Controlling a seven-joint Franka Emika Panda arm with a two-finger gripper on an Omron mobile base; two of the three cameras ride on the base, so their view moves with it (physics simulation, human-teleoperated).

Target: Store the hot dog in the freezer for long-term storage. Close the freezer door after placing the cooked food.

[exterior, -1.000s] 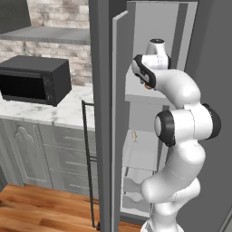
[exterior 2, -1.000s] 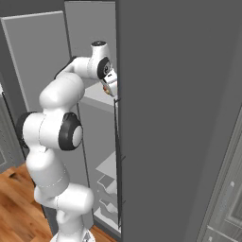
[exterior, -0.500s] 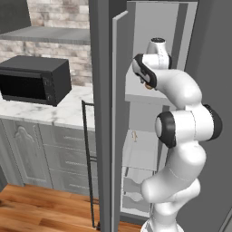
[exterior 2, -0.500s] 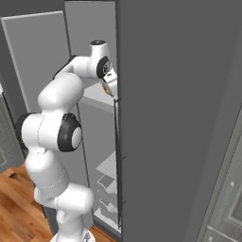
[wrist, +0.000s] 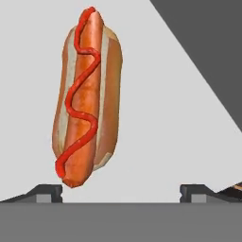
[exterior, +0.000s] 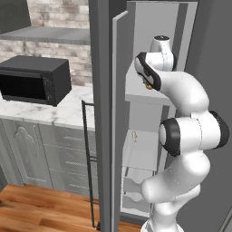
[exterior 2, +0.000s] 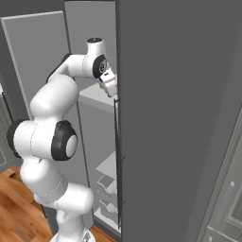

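One hot dog lies on the pale freezer shelf just ahead of the wide-open, empty gripper, its long axis pointing away between the fingertips.

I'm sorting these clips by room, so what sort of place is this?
A simulated home kitchen, it seems: a black microwave sits on a marble counter over grey cabinets, beside a tall open freezer.

Inside the freezer, little is altered over the last second: the arm's wrist is seen raised a touch, the gripper is drawn slightly back, and its jaws are spread wider, with the hot dog lying free ahead of the fingertips.
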